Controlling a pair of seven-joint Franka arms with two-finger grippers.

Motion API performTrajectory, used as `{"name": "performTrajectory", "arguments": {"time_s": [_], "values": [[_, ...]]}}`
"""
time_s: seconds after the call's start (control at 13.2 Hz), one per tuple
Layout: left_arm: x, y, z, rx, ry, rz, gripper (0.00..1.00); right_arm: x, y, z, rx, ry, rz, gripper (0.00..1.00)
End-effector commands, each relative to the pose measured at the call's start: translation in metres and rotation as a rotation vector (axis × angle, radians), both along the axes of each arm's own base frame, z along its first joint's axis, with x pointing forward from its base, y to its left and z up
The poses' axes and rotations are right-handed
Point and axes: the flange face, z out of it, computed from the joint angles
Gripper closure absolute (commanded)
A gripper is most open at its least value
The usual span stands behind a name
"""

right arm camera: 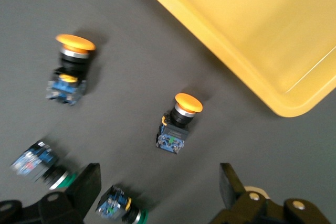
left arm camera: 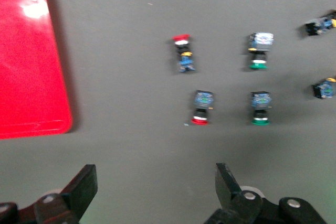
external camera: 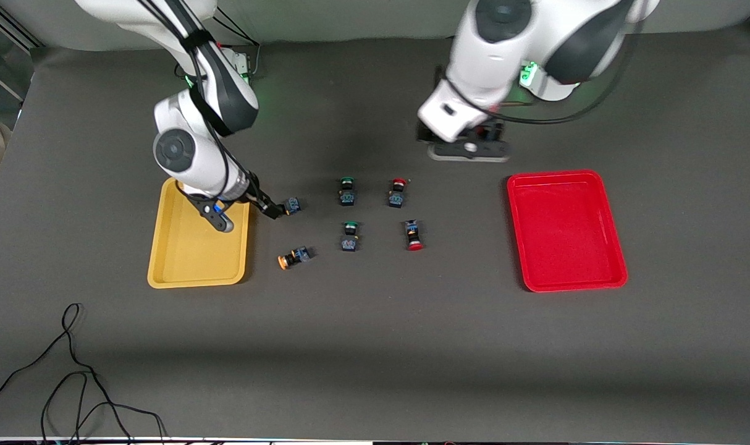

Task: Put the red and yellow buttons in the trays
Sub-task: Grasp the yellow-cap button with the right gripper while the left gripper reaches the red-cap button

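Reach is shortest for the right arm: the right hand (external camera: 276, 209) hangs low at the yellow tray's (external camera: 165, 259) edge, over the bench (external camera: 375, 346) just beside one yellow-capped button (external camera: 293, 205). In the right wrist view that button (right arm camera: 177, 123) lies on its side between the spread fingers (right arm camera: 86, 187), its cap turned toward the tray (right arm camera: 273, 30) and its dark body pointing away. Its long axis seems to run roughly along the line of approach, crosswise to the gap, so a closing pinch would probably catch the body's flanks.

The second yellow-capped button (external camera: 293, 257) lies nearer the front camera, also on its side, close to the same tray's rim. Neither is in a tray yet.

Two red-capped buttons wait toward the left arm's end: one (external camera: 398, 193) farther from the camera, the other (external camera: 414, 235) nearer, lying with its cap toward the camera. Between the yellow and red pairs sit two green-capped buttons (external camera: 347, 191), which are no part of the job. The red tray (external camera: 616, 259) is bare.

The left hand (external camera: 469, 147) is moving above the bench, fingers (left arm camera: 84, 187) spread and holding nothing; the red pair lies ahead of it in its wrist view, so those fall to it.
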Motion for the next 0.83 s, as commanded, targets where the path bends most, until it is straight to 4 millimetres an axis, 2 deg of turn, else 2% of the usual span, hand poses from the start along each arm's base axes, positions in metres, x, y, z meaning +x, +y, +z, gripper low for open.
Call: {"name": "performTrajectory", "arguments": {"time_s": [0.0,0.08,0.23,0.45,0.68,0.76], "values": [[-0.017,-0.034,-0.013,-0.024,-0.019,0.053,0.0,-0.015,0.005,-0.048,-0.001,0.012,-0.075,0.0],[-0.02,-0.044,-0.026,-0.018,-0.013,0.042,0.0,-0.018,0.006,-0.063,0.001,0.015,-0.076,0.0],[-0.02,-0.054,-0.064,-0.008,-0.009,0.029,0.0,-0.023,0.005,-0.084,0.001,0.023,-0.083,0.0],[-0.029,-0.06,-0.137,0.0,-0.021,0.007,0.0,-0.032,0.001,-0.117,0.004,0.014,-0.112,0.0],[-0.028,-0.071,-0.204,0.021,0.003,-0.003,0.0,-0.036,-0.001,-0.122,0.0,0.018,-0.116,0.01],[-0.026,-0.072,-0.225,0.029,-0.001,-0.01,0.0,-0.036,0.0,-0.122,0.0,0.018,-0.114,0.1]]}}
